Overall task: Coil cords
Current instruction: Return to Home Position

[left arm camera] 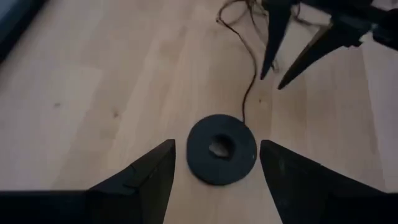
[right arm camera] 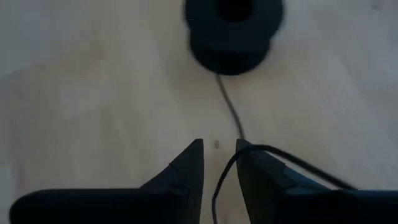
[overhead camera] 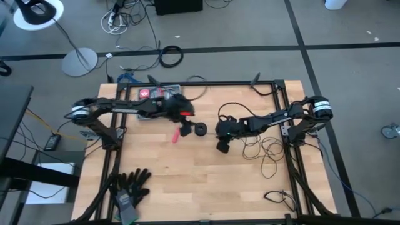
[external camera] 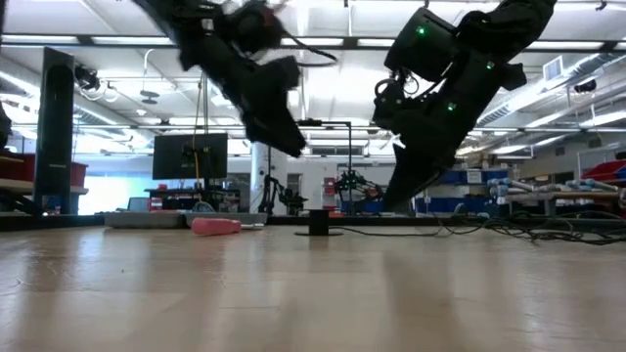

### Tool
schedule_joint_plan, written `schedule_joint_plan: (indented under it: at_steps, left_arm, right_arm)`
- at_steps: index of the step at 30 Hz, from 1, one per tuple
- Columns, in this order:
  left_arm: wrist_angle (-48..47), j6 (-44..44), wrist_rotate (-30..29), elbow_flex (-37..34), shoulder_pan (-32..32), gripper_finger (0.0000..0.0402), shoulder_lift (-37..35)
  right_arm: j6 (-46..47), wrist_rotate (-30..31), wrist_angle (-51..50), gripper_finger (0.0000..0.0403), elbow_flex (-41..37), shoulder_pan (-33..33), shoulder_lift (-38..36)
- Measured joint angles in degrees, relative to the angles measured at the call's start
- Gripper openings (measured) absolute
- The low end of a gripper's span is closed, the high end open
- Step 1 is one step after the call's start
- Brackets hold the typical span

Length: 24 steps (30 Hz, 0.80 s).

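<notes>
Cords point(overhead camera: 265, 150) lie in loose black loops on the right side of the tabletop point(overhead camera: 206, 187) in the high view, under and beside the right arm. One thin strand leads left to the small round puck point(overhead camera: 200, 130) near the middle. The left gripper point(overhead camera: 189, 119) is just beside the puck on its left and the right gripper point(overhead camera: 222, 144) just beside it on its right. A pink object point(overhead camera: 178, 134) lies near the puck, and black gloves point(overhead camera: 131, 186) lie at the near left corner.

In the low view the puck point(external camera: 318, 222) sits on the tabletop with the pink object point(external camera: 215, 226) to its left. Both arms hang clear above the wood, and the right gripper point(external camera: 401, 196) points down at a slant.

In the left wrist view the left gripper point(left arm camera: 217, 146) is spread wide and holds nothing, with the puck point(left arm camera: 222, 149) lying flat on the wood between its fingers. The wire point(left arm camera: 249, 93) runs from the puck toward the right gripper point(left arm camera: 273, 78), whose tips are slightly apart.

In the right wrist view the right gripper point(right arm camera: 219, 143) has a narrow gap. The wire point(right arm camera: 230, 112) comes from the puck point(right arm camera: 233, 28) into that gap and bends away over one finger point(right arm camera: 261, 171); whether it is pinched cannot be told
</notes>
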Motion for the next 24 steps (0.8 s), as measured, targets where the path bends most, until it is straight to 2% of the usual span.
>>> schedule_joint_plan:
  at_steps: [6, 12, 15, 18, 22, 24]
  left_arm:
    - [11.9, -3.4, -0.6, -14.7, 1.3, 0.0239, -13.0]
    - [16.3, -6.6, -2.2, -24.7, 1.8, 0.0239, -23.4]
    - [16.0, -7.7, -2.9, -27.3, 1.8, 0.0239, -26.3]
    - [16.5, -7.8, -3.4, -28.5, 1.8, 0.0239, -27.0]
    - [16.5, -7.7, -3.4, -29.1, 1.8, 0.0239, -26.4]
    - [15.5, -7.6, -3.5, -29.3, 1.8, 0.0239, -26.1]
  right_arm:
    - [-4.8, -4.0, 0.9, 0.0101, 0.0, 0.0, 0.0]
    - [-4.5, -8.7, -2.8, 0.0151, 2.7, -0.9, -0.7]
    - [-4.8, -10.8, -12.7, 0.0186, 6.5, -1.5, -1.2]
    - [-6.1, -10.5, -27.7, 0.0215, 10.8, -2.1, -1.3]
    - [-2.7, -4.2, -42.9, 0.0231, 15.4, -2.4, -1.4]
    - [-1.5, -0.4, -45.1, 0.0233, 16.5, -2.4, -1.5]
